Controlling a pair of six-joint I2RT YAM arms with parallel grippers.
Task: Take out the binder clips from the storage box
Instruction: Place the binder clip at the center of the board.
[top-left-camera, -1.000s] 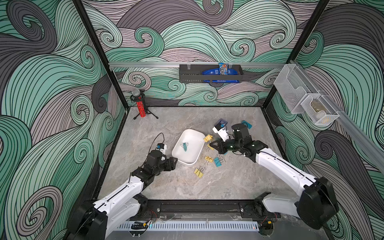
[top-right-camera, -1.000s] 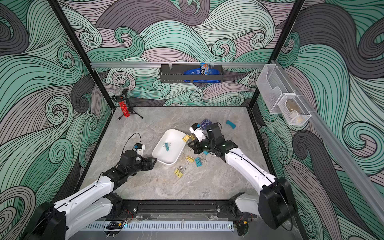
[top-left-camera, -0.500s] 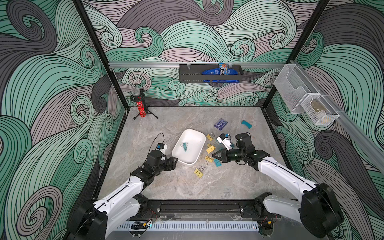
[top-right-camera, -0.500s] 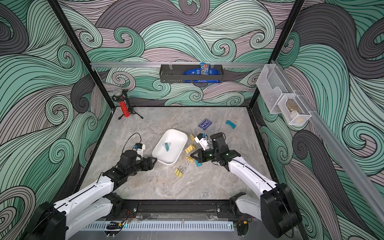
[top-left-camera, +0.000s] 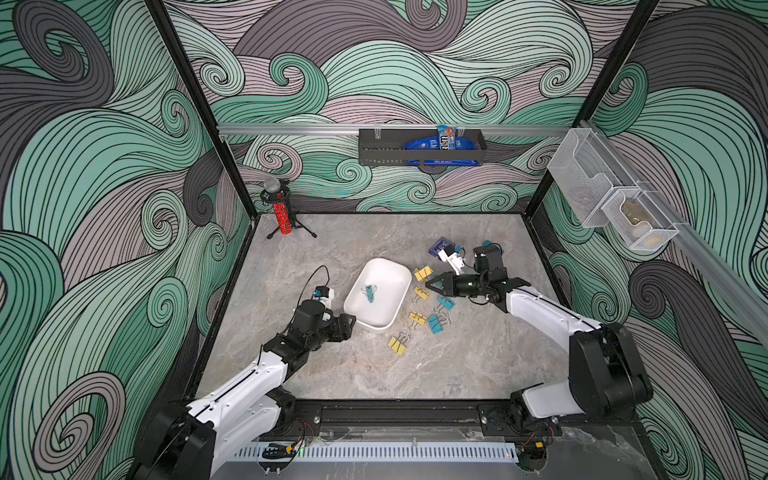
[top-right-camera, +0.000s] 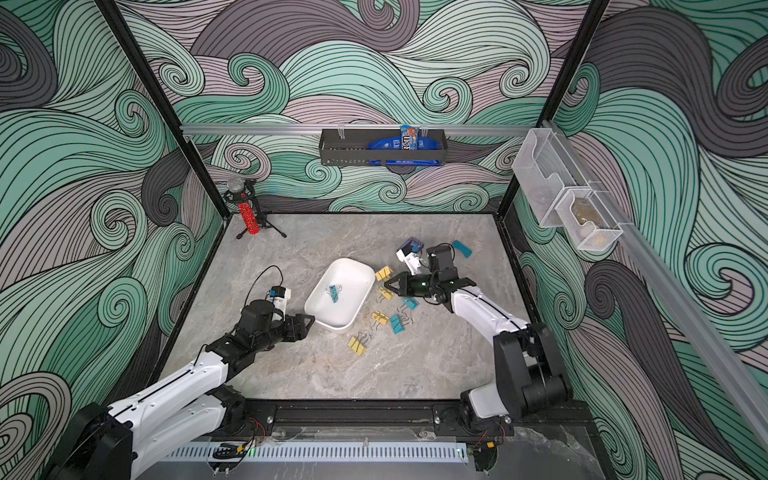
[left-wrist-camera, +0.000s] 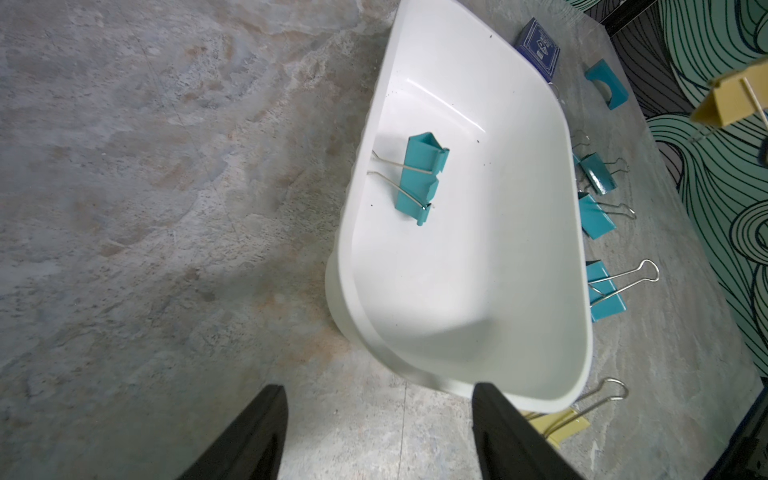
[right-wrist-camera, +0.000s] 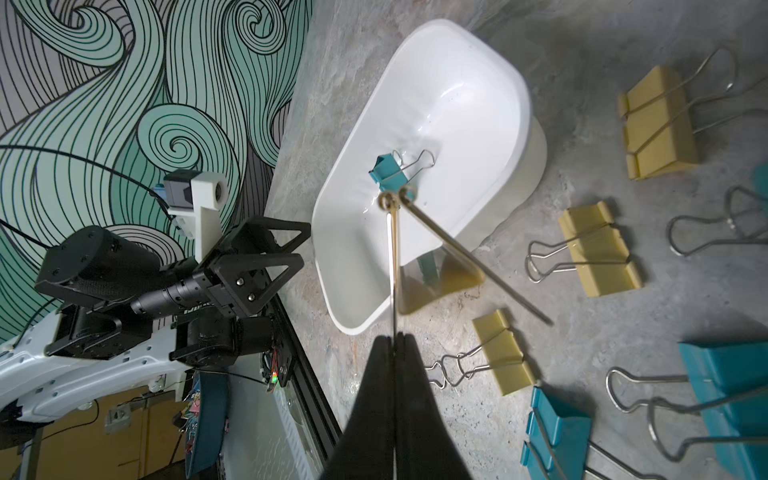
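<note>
Storage box (top-left-camera: 380, 311) sits mid-bench (top-left-camera: 374, 374). One teal binder clip (top-left-camera: 369, 293) lies inside. Loose binder clips (top-left-camera: 435, 323), yellow and teal, are scattered on the bench from its 2 to 5 o'clock. Right gripper (top-left-camera: 428, 286) at box's 3 o'clock, jaws clenched on a yellow clip (right-wrist-camera: 440, 282) by its wire handle. Left gripper (top-left-camera: 351, 322) at box's 7 o'clock corner, jaws released, grasping nothing.

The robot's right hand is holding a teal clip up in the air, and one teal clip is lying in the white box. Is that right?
Not quite. The held clip is yellow, not teal. The right wrist view shows it hanging by its wire handle from the shut right gripper. The rest is right: one teal clip lies in the white box.
</note>
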